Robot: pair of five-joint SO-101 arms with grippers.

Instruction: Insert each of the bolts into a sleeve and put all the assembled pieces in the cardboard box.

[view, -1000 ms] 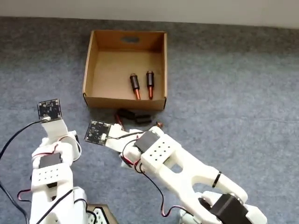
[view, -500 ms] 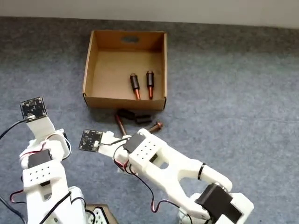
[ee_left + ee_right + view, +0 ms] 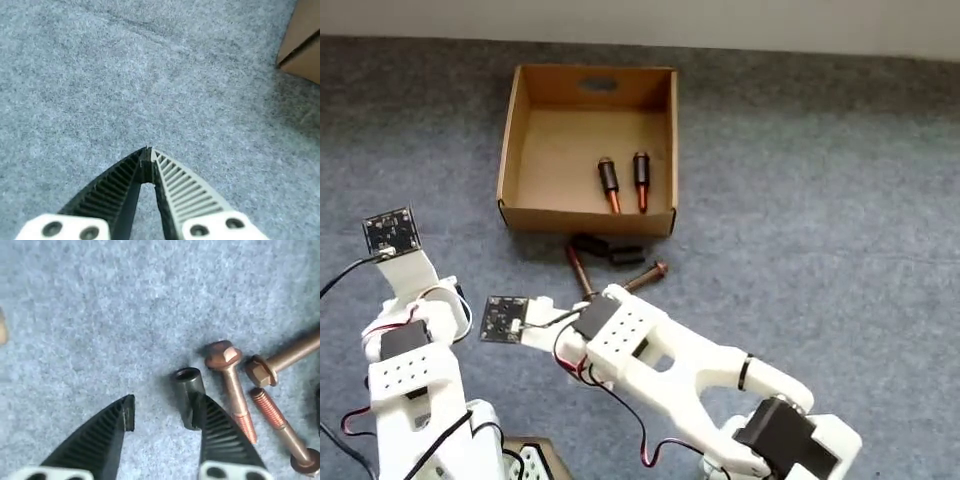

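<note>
- Bolts point(image 3: 231, 385) are back in sight. Over the last second my right arm drew back from the box point(image 3: 515, 130) and uncovered the loose parts it had hung over. My left arm swung out to its own side, then held.
- Right gripper point(image 3: 163, 407) is part open and empty, low over the mat point(image 3: 75, 300). One sleeve point(image 3: 189, 390) lies between the fingers, close against one of them; I cannot tell whether they touch. Three bolts lie just outside that same finger, two with their heads nearly meeting.
- Left gripper point(image 3: 149, 152) is pinched closed on nothing, its tips meeting above bare mat, with a box corner ahead and off to one side.
- My reading is that the retreat has framed the sleeve in the open jaws, so picking up that sleeve looks like the step in hand. Two assembled pieces point(image 3: 609, 178) already lie in the box, well ahead of both grippers, and the loose parts are still to be done.
- The bolts are copper-coloured and threaded, with flanged hex heads.
- The sleeve is a short, dark, smooth tube with an open bore, and I expect it to roll if nudged.
- The mat is grey and fuzzy.
- The box is plain brown cardboard, open-topped, with a slot cut in its far wall.
- The gripper fingers are ribbed along their inner faces.
</note>
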